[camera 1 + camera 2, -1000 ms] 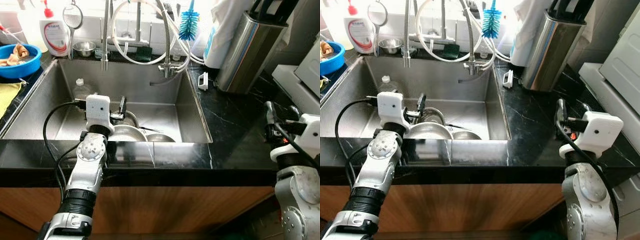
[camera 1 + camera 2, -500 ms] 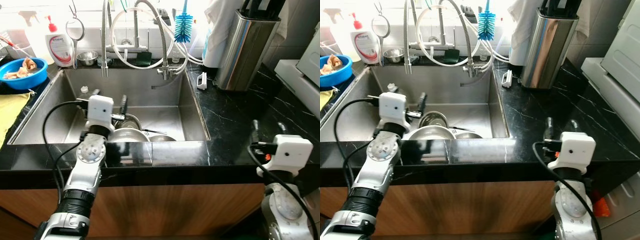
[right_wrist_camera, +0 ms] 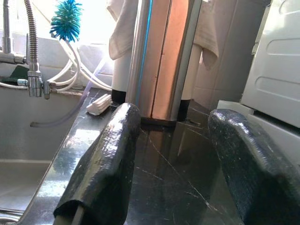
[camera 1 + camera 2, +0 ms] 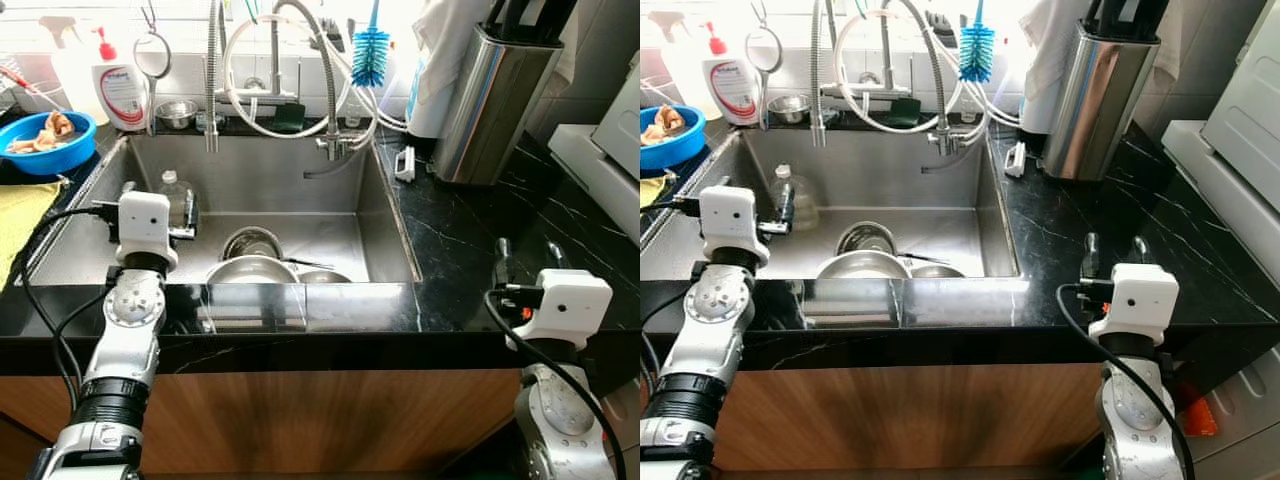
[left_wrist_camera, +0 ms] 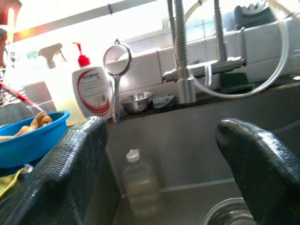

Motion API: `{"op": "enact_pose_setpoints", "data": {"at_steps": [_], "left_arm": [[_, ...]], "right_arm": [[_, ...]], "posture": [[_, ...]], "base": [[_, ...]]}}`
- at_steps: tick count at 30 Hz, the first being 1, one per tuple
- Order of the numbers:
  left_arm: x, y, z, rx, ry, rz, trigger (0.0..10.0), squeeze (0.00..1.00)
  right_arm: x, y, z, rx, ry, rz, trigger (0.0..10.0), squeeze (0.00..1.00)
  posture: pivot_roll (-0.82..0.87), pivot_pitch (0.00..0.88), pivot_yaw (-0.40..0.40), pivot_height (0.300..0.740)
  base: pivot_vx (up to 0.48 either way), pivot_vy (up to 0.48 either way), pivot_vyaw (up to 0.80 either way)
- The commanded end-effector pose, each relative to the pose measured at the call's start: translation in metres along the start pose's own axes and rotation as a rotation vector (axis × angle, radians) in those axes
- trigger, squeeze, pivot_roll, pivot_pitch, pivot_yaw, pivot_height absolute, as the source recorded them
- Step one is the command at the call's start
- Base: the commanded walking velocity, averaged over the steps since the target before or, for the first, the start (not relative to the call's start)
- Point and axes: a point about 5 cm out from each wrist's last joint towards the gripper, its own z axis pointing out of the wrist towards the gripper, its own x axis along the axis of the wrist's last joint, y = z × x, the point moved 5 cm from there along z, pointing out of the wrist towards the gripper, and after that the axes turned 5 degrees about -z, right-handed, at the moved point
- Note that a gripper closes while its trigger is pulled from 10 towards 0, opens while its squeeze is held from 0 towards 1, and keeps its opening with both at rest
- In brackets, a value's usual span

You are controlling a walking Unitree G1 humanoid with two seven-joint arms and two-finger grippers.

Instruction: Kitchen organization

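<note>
Stacked steel bowls (image 4: 250, 268) with a utensil lie at the front of the steel sink (image 4: 385, 225). A clear plastic bottle (image 4: 172, 190) with a white cap stands in the sink's left part. My left gripper (image 4: 160, 200) hangs open over the sink's left side, just in front of the bottle (image 5: 140, 187), which shows between its fingers (image 5: 65, 173) with nothing held. My right gripper (image 4: 527, 258) is open above the black counter (image 4: 450, 230), right of the sink, pointing at the steel knife block (image 3: 164, 56).
Along the back ledge stand a soap bottle (image 4: 118, 70), a hanging strainer (image 4: 152, 50), a small steel bowl (image 4: 177, 112), the faucet with hoses (image 4: 275, 60) and a blue brush (image 4: 372, 50). A blue bowl (image 4: 45, 140) and a yellow cloth (image 4: 20, 205) lie left. A white appliance (image 4: 600, 160) stands right.
My left gripper has swung left, from over the steel bowls to in front of the bottle. My right gripper has come down toward the counter. The camera has shifted a little.
</note>
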Motion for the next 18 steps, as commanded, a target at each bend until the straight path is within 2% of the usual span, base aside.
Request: {"op": "enact_pose_setpoints", "data": {"at_steps": [1,5,10,15,18], "left_arm": [[-0.004,0.005,-0.005,-0.033,-0.005,0.018,10.0,0.00],[-0.005,0.007,-0.008,-0.040,-0.005,0.016,10.0,0.00],[-0.003,0.007,-0.007,-0.038,0.001,0.015,10.0,0.00],[0.003,0.013,-0.001,-0.047,0.017,0.005,10.0,0.00],[0.003,0.017,-0.004,-0.047,0.020,-0.006,10.0,0.00]], "right_arm": [[-0.002,-0.001,0.000,0.000,0.000,-0.004,10.0,0.00],[0.000,-0.001,0.002,0.001,0.008,-0.006,10.0,0.00],[-0.004,0.000,0.001,-0.005,-0.005,-0.013,10.0,0.00],[-0.001,-0.001,0.005,-0.003,0.006,-0.009,10.0,0.00],[0.000,-0.001,0.006,-0.004,0.011,-0.009,10.0,0.00]], "posture": [[0.03,0.000,-0.044,0.740],[0.03,0.000,-0.044,0.740],[0.04,0.000,-0.043,0.740],[0.04,0.000,-0.041,0.740],[0.04,0.005,-0.040,0.740]], "base": [[0.000,0.000,0.00],[0.000,0.000,0.22],[0.000,0.000,0.80],[0.000,0.000,0.80],[0.000,0.000,0.80]]}}
